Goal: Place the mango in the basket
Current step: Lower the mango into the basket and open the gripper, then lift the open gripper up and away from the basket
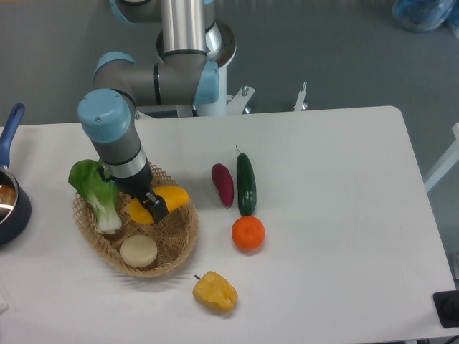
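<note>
The mango [171,196], a smooth yellow-orange oval, is crosswise in my gripper [154,207], which is opening. Both hang over the middle of the tan wicker basket [183,236] at the table's left. I cannot tell whether the mango touches the basket floor. The arm's wrist covers part of the basket's back rim.
In the basket lie a green bok choy [97,188] and a pale round disc [138,251]. Right of it are a purple sweet potato [222,183], a dark cucumber [246,183], an orange [248,233] and a yellow bell pepper [214,291]. A blue-handled pot [10,197] sits at far left.
</note>
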### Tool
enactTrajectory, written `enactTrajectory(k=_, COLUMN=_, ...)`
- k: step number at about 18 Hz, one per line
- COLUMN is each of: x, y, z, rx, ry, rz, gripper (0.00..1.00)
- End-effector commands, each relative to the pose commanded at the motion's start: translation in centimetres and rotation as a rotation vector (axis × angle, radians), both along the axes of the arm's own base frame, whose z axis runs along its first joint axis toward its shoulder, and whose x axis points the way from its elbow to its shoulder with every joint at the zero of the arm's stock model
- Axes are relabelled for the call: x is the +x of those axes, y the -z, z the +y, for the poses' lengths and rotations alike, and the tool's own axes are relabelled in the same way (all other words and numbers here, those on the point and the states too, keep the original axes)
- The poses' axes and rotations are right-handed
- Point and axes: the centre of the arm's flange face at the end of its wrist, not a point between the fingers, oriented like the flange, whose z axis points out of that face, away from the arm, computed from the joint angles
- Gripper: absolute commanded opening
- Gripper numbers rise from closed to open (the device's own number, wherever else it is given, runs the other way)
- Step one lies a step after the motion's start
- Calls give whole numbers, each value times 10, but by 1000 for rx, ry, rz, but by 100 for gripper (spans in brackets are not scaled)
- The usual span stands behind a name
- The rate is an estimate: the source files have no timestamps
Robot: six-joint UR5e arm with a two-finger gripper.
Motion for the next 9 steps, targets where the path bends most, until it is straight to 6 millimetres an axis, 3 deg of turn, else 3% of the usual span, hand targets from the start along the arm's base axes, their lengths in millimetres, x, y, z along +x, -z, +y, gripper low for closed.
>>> enactTrajectory(k=3, x=1, y=2, z=4, rx=14, ry=-40, rz=2, gripper=100)
enactTrajectory(k=6, x=-2, y=-10, z=6, rx=39, ry=-49, rz=13, gripper=100)
enactTrajectory(k=8, x=-15, y=-28, z=9, rx=74, ry=-66, rz=34, gripper=100)
enactTrajectory(k=9, x=-36, y=-43, z=6, rx=100, ry=-97, rz=53, gripper=100)
